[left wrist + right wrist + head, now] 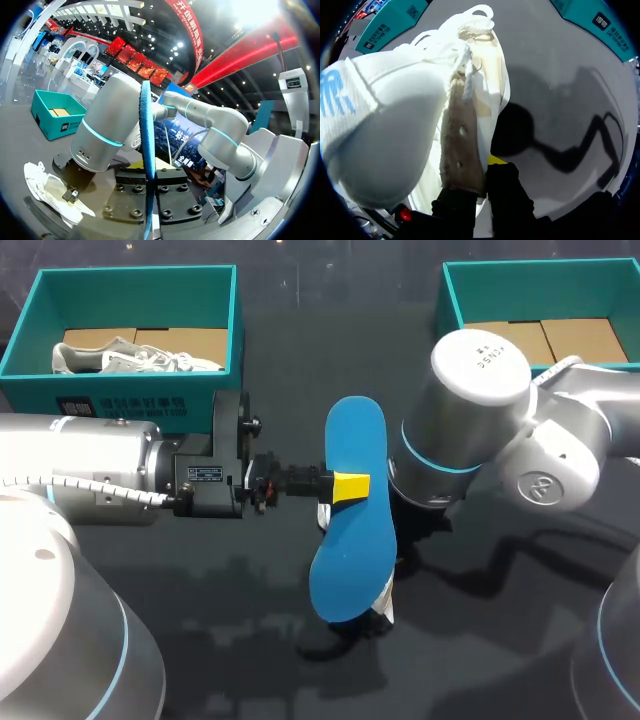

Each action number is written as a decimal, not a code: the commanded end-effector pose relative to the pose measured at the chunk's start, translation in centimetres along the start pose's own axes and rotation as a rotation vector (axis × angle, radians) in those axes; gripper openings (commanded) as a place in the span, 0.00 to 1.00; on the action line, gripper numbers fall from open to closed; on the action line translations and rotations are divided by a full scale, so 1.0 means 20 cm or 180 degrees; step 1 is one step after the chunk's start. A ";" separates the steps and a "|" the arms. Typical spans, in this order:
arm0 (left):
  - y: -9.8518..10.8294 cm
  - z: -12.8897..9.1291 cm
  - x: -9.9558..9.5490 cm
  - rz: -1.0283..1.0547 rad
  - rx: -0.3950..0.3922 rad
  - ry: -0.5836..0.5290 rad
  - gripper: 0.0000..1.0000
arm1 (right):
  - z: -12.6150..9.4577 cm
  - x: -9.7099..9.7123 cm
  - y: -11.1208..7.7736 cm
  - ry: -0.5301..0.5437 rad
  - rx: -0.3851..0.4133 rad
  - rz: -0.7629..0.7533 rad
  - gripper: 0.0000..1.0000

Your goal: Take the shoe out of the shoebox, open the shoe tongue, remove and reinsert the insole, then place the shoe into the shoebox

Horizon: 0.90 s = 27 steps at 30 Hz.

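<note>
A blue insole (pixel 350 510) hangs over the middle of the table, with my left gripper (pixel 345 485) shut on its edge from the left. In the left wrist view the insole (pixel 146 130) stands edge-on between the fingers. The white shoe (pixel 395 120) fills the right wrist view, and my right gripper (pixel 482 175) is shut on the brownish inner edge of its opening. From above, only a white bit of the shoe (pixel 386 606) shows under the insole; the right arm (pixel 480 420) hides its own gripper. The shoe (pixel 50 192) lies low, well below the left gripper.
A teal shoebox (pixel 135 285) at the back left holds another white shoe (pixel 130 358). A second teal box (pixel 540 275) with a cardboard bottom stands at the back right. Dark tabletop (pixel 250 620) lies in front.
</note>
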<state>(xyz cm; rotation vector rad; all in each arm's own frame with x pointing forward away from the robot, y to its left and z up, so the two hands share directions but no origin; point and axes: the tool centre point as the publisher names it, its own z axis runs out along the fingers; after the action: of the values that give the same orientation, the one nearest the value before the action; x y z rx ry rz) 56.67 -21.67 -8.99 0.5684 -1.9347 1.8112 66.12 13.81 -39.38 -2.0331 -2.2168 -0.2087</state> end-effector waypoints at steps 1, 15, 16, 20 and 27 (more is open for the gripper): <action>0.01 0.00 0.01 0.0001 0.0011 -0.0009 0.00 | 0.03 -0.01 0.01 0.0025 0.0006 -0.0006 0.21; 0.01 0.00 0.01 0.0001 0.0011 -0.0009 0.00 | -0.22 -0.01 0.01 0.0086 -0.0061 0.0039 1.00; 0.01 0.00 0.01 0.0001 0.0011 -0.0009 0.00 | -0.24 -0.01 0.01 0.0104 -0.0055 0.0044 1.00; 0.01 0.00 0.01 0.0001 0.0011 -0.0009 0.00 | -0.36 -0.04 0.03 0.0465 -0.0090 -0.0023 1.00; 0.01 0.00 0.01 0.0001 0.0011 -0.0009 0.00 | -0.42 -0.07 0.04 0.0797 -0.0076 -0.0159 1.00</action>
<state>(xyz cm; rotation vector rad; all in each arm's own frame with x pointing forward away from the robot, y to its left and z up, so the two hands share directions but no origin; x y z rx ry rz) 56.67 -21.67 -8.99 0.5684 -1.9347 1.8112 67.71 13.37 -31.73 -1.8854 -2.1645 -0.3916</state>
